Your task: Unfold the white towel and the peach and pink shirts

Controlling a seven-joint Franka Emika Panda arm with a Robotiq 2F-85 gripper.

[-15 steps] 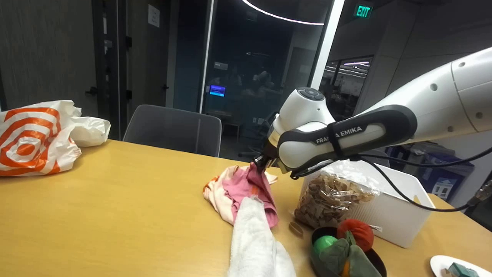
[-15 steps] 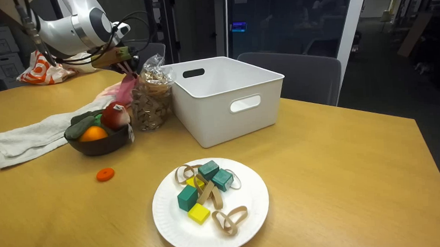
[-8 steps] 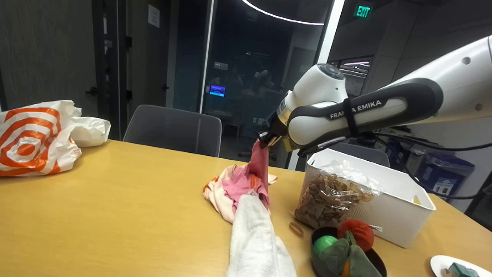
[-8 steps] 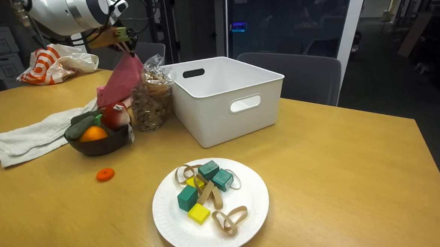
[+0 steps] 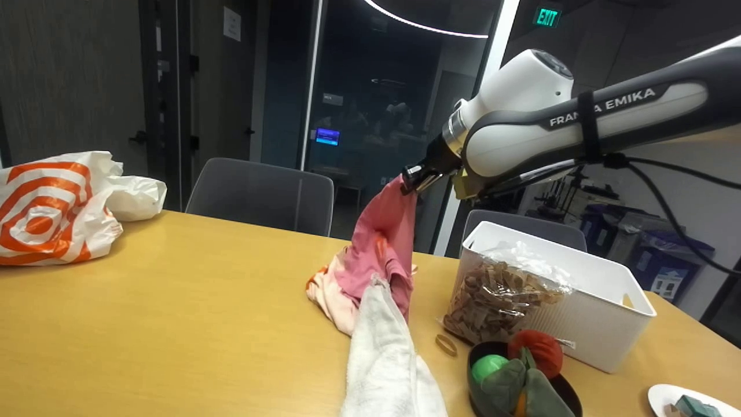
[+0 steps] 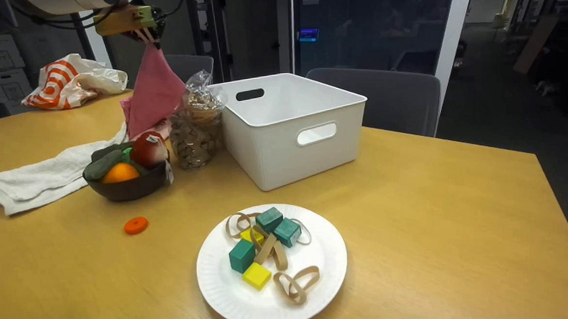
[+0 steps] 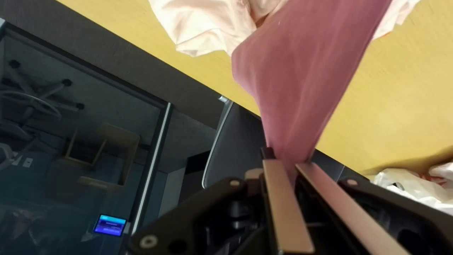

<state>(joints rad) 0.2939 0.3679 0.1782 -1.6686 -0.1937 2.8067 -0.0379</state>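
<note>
Here, in an exterior view, the pink shirt (image 5: 389, 217) is held up by the gripper (image 5: 408, 183), whose jaws are clamped on its uppermost part, while its lower folds are bunched low over the table (image 5: 202, 324). Beside those folds, the peach shirt (image 5: 333, 295) is seen crumpled on the table, partly hidden by them. The white towel (image 5: 385, 353) is stretched lengthwise along the table, its narrowed end lapped against the pink shirt. A clear bag of brown strips (image 5: 501, 292) is placed just beside the white bin (image 5: 596, 333), and a white plastic bag with orange-red rings (image 5: 52, 214) is set well apart from the pink shirt. In an exterior view, where a paper plate (image 6: 222, 289) bearing green blocks (image 6: 243, 256) and tan bands (image 6: 280, 257) is shown, the pink shirt is drawn into a peak below the gripper; the white towel is partly hidden by a dark bowl (image 6: 125, 191), near which an orange disc (image 6: 136, 225) is laid. In the wrist view, the pink shirt is pinched between the fingers (image 7: 286, 209) and is spread wider away from them; the peach shirt is seen on the table past it, and a chair (image 7: 233, 145) is partly hidden by the gripper.
</note>
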